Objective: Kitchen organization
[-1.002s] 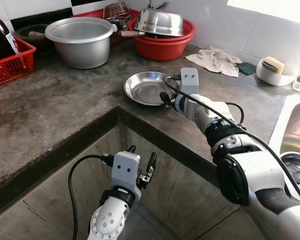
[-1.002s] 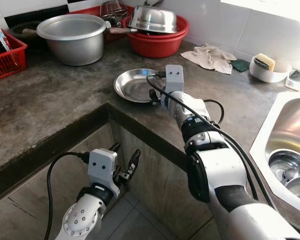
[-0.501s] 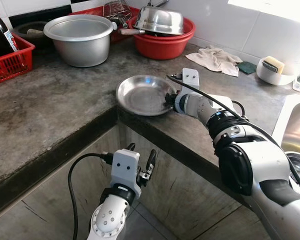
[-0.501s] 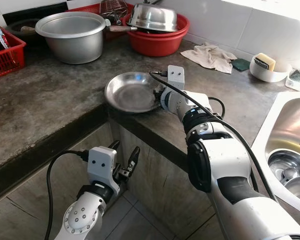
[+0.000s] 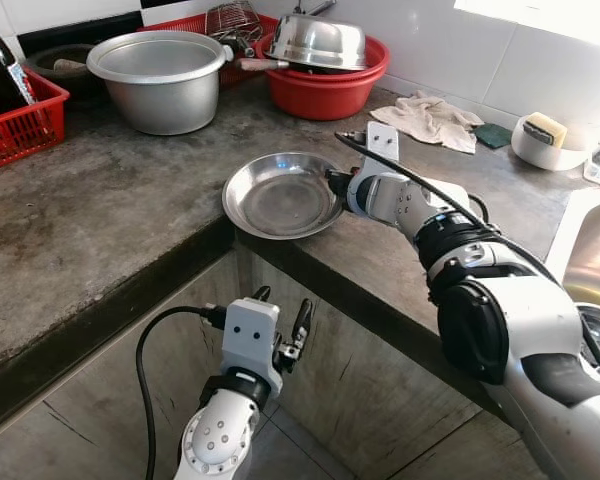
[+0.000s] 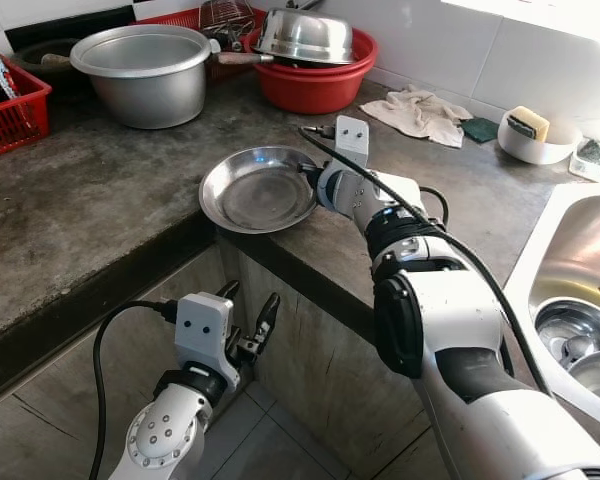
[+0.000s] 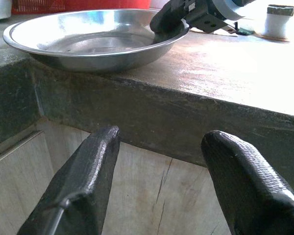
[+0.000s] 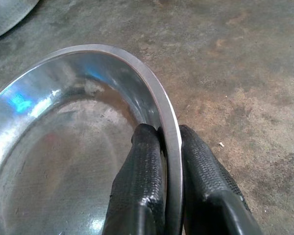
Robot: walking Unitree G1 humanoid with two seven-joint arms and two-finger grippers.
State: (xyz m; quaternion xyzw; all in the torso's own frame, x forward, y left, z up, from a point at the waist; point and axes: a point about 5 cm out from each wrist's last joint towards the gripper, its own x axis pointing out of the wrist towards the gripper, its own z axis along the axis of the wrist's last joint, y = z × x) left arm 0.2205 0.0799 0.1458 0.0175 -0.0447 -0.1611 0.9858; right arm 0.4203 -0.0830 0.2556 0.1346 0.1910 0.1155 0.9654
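The right gripper [image 8: 159, 147], fingers pinching the steel plate's [image 5: 280, 195] rim, has dragged it to the bench [image 5: 110, 210] corner edge (likely for removal), while the left gripper [image 5: 280, 325] hangs open below.

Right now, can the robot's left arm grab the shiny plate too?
Probably yes. The left gripper hangs open below the counter edge, just under the steel plate, which overhangs that edge. Nothing blocks the way up; the right gripper already pinches the rim.
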